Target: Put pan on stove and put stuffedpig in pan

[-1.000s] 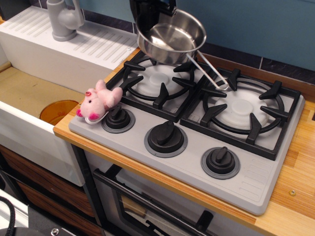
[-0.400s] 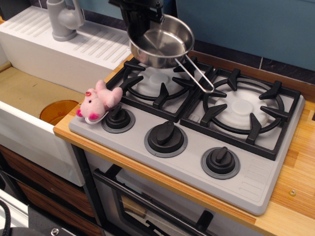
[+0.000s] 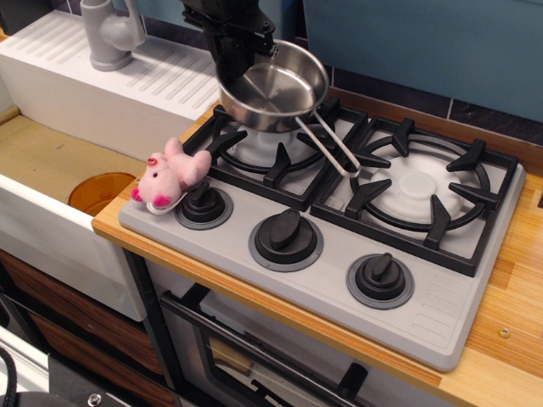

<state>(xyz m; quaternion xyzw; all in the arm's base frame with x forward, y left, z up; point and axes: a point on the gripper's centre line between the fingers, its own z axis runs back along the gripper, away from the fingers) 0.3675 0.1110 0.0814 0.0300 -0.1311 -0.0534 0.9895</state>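
Observation:
The shiny steel pan (image 3: 273,89) hangs tilted just above the left burner grate (image 3: 270,146) of the grey stove (image 3: 441,305), its wire-loop handle (image 3: 328,146) pointing down to the right over the grates. My black gripper (image 3: 235,52) comes down from the top edge and is shut on the pan's far left rim. The pink stuffedpig (image 3: 170,175) lies on the stove's front left corner, next to the left knob (image 3: 203,203), apart from the pan and the gripper.
A white sink (image 3: 76,93) with a grey tap (image 3: 109,34) stands to the left, an orange disc (image 3: 97,191) in its basin. The right burner grate (image 3: 420,191) is bare. Two more knobs (image 3: 287,237) sit along the front. Wooden counter (image 3: 509,314) runs on the right.
My gripper has carried the pan leftward and lower, from behind the two burners to just above the left grate. The pig has not moved.

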